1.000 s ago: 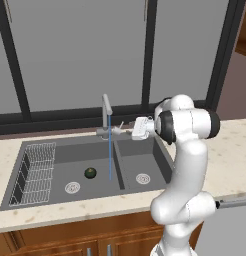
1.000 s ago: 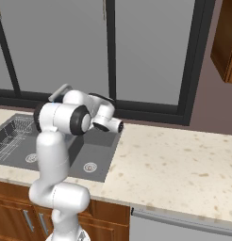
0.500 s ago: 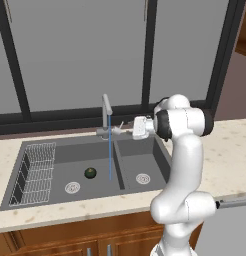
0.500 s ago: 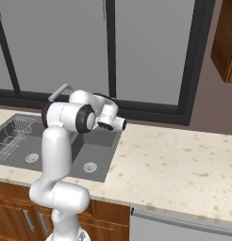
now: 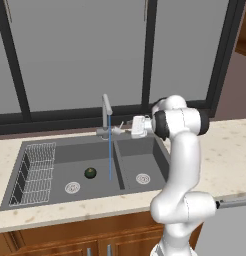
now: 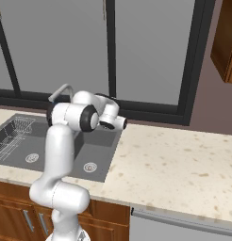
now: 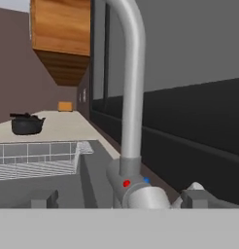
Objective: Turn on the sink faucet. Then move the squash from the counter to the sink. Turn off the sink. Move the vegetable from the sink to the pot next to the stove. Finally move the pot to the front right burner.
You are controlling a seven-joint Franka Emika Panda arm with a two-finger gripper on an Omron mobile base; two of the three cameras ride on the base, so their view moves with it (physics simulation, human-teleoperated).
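Observation:
Water runs in a thin blue stream from the sink faucet into the dark grey sink. The squash, a small dark green ball, lies in the left basin near a silver drain. My gripper is open and level with the faucet's base, just to its right. In the hand view the faucet's spout rises close ahead. Its base, with a red and a blue dot, stands between my gripper's spread tips. The counter runs on to the right of the sink.
A wire rack sits in the sink's left end. A squat black lidded pot-like thing stands far off on the counter beyond the rack. Dark window frames rise right behind the faucet. A wooden wall cabinet hangs above.
The hand has crept slightly left towards the faucet's base, and the arm's elbow has swung a little. The water keeps running and the squash has not moved.

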